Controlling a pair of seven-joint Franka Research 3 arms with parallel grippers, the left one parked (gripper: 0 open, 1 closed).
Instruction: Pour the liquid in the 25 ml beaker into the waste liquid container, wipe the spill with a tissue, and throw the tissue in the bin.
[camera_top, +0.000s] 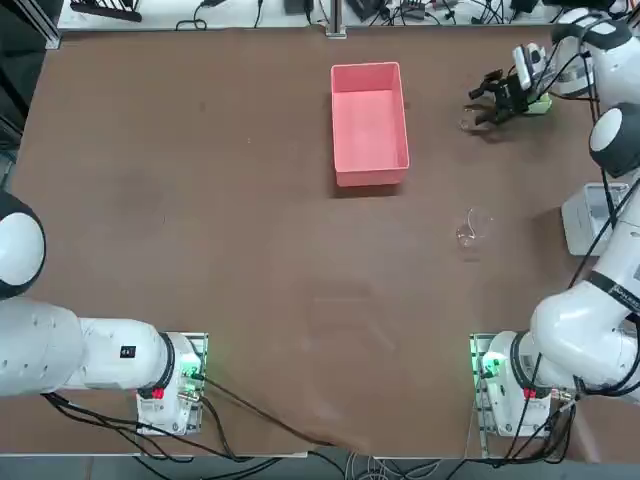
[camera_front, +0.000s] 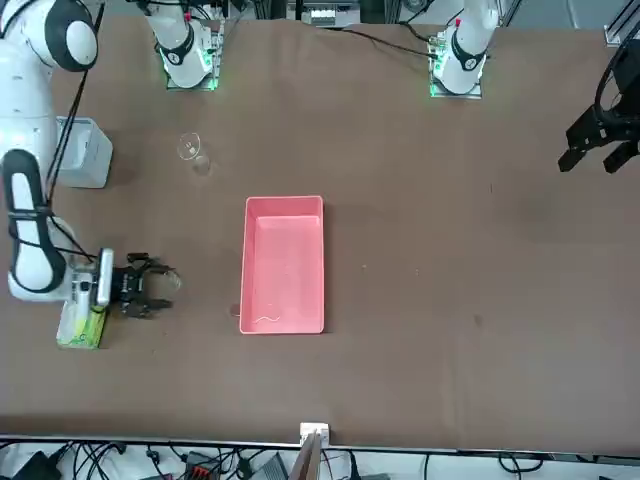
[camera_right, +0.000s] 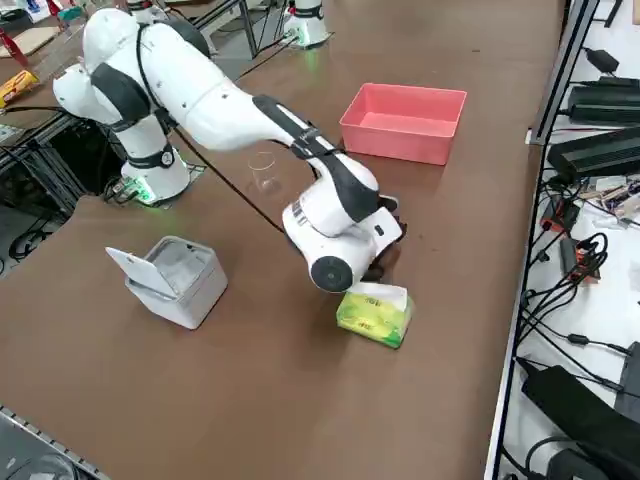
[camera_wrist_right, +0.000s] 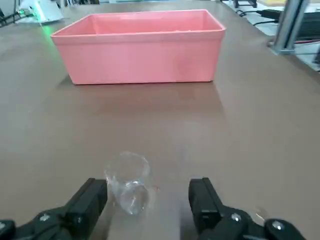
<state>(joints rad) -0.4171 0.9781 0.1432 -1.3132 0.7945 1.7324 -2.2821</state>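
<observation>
The 25 ml beaker (camera_wrist_right: 129, 183), a tiny clear glass, stands upright on the brown table between the fingers of my right gripper (camera_wrist_right: 147, 199). The fingers (camera_wrist_right: 93, 197) are open and apart from the glass, which sits nearer one of them. In the top view the gripper (camera_top: 476, 108) is at the far right of the table, low over the beaker (camera_top: 469, 123). Just beyond it lies the pink rectangular waste liquid container (camera_top: 369, 122) (camera_wrist_right: 140, 47). From the front, the gripper (camera_front: 160, 287) points toward that container (camera_front: 285, 262). The tissue is beside the gripper.
A green tissue pack (camera_right: 375, 314) with a white sheet sticking out lies beside my wrist. A white bin (camera_right: 172, 281) with its lid flipped up stands near the table's right edge. A larger clear glass beaker (camera_top: 472, 228) stands between the bin and the container.
</observation>
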